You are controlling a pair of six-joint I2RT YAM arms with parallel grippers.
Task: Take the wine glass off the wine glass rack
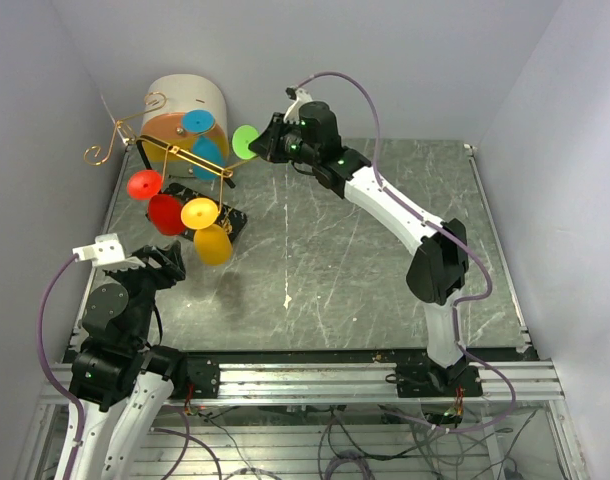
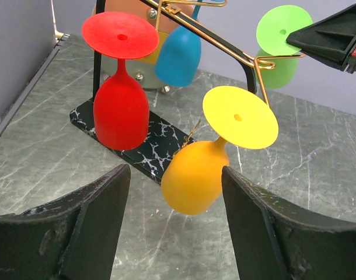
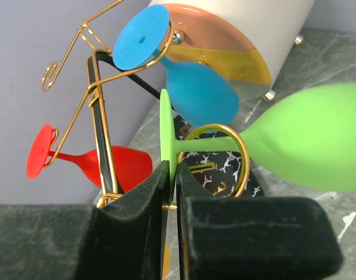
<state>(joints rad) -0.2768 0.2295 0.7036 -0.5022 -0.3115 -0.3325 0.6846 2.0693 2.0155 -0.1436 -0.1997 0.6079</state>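
The wine glass rack [image 1: 175,150] is a gold wire stand on a black speckled base [image 2: 137,149], also seen in the right wrist view [image 3: 96,116]. Hanging bowl-down from its rails are a green wine glass [image 1: 245,141], a blue one [image 1: 205,150], a red one [image 2: 121,111] and a yellow one [image 2: 195,175]. My right gripper [image 3: 173,166] is shut on the edge of the green glass's flat foot [image 3: 166,125]; the stem still passes through the gold loop at the rail's end. My left gripper [image 2: 175,169] stands open just short of the yellow glass's bowl, touching nothing.
A cream drum with an orange face [image 1: 185,100] lies behind the rack against the back wall. Grey walls close in the left side and the back. The marbled table [image 1: 365,270] stretches right of the rack.
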